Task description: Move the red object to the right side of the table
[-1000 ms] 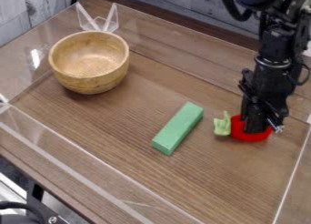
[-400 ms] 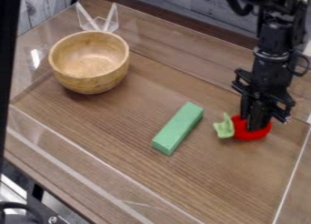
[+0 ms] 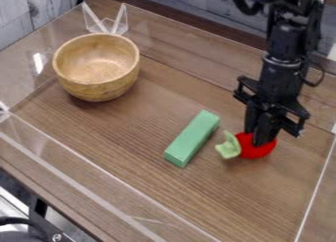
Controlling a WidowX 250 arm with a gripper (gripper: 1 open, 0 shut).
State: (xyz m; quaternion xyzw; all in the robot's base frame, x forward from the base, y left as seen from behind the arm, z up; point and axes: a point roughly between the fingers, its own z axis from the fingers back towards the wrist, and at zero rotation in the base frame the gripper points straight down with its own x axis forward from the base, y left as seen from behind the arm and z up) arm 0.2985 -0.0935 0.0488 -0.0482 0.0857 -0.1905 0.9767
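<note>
A single camera looks down at an angle from above the table's (image 3: 92, 177) near edge, facing its far side. The gripper (image 3: 266, 140) appears right of centre, at middle distance; the table surface spreads to its left, nearly filling the picture.

We see bowl (image 3: 96, 68) at table (image 3: 118, 177) far left; block (image 3: 194, 139) mid-table; red object (image 3: 256, 147) just right of block, under gripper (image 3: 266, 136).
</note>
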